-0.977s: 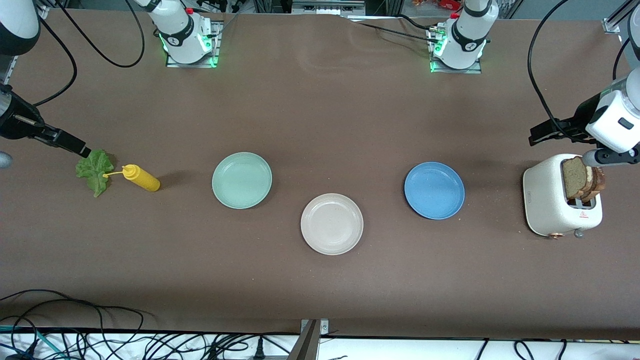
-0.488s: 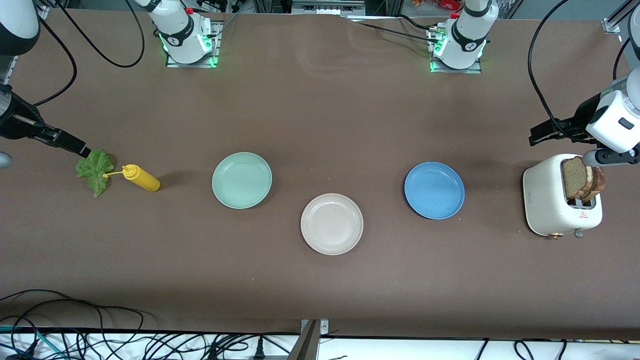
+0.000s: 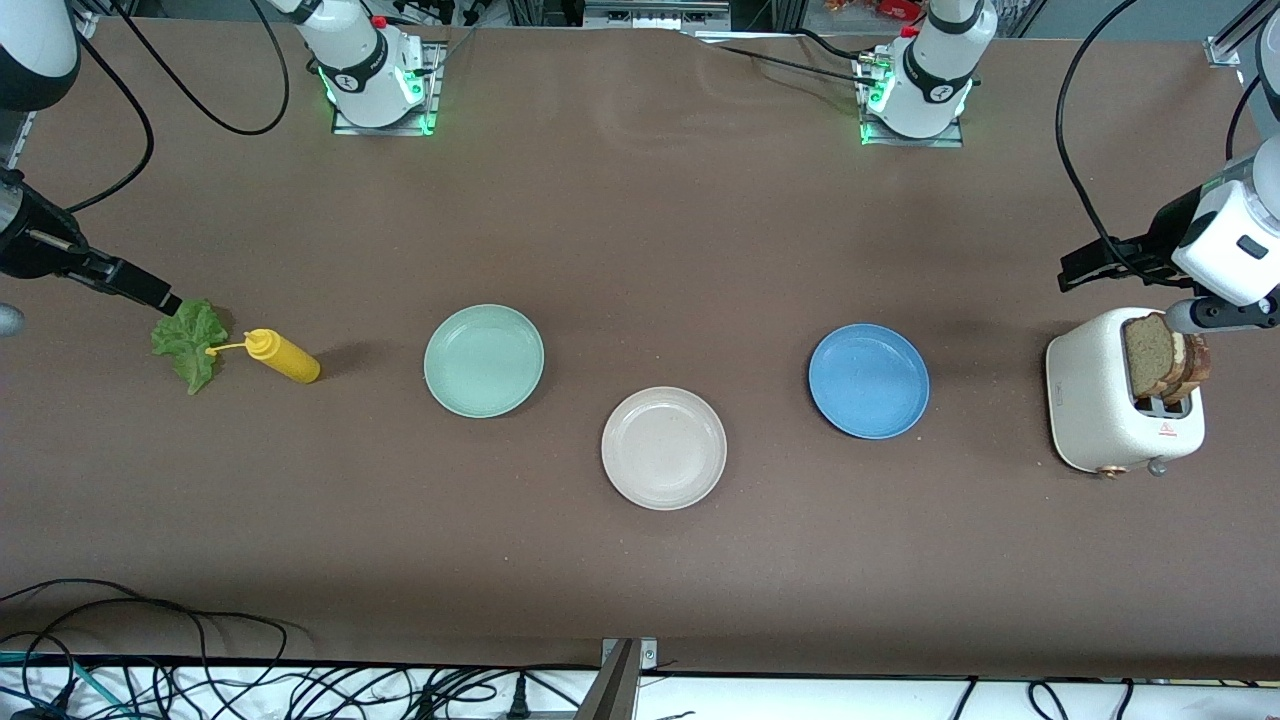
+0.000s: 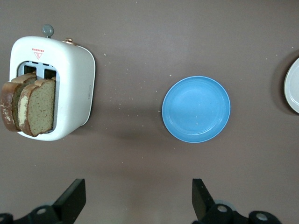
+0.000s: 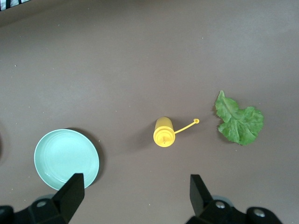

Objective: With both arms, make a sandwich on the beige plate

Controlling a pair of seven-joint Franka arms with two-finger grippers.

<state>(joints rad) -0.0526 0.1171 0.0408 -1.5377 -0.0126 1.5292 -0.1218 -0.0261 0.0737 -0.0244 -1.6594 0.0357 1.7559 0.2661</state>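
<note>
Two slices of speckled brown bread (image 3: 1150, 350) (image 4: 37, 105) stand in a white toaster (image 3: 1095, 400) (image 4: 70, 84) at the left arm's end of the table. A green lettuce leaf (image 3: 190, 340) (image 5: 240, 122) lies flat at the right arm's end. The beige plate (image 3: 664, 448) (image 4: 293, 86) sits bare in the middle, nearest the front camera. My left gripper (image 3: 1075, 272) (image 4: 138, 186) hangs open and holds nothing, over bare table beside the toaster. My right gripper (image 3: 160, 298) (image 5: 136, 179) hangs open and holds nothing, over bare table by the lettuce.
A yellow squeeze bottle (image 3: 285, 357) (image 5: 163, 133) stands upright beside the lettuce. A mint-green plate (image 3: 484, 360) (image 5: 66, 158) and a blue plate (image 3: 868, 380) (image 4: 196, 108) flank the beige one. Cables run along the table's front edge.
</note>
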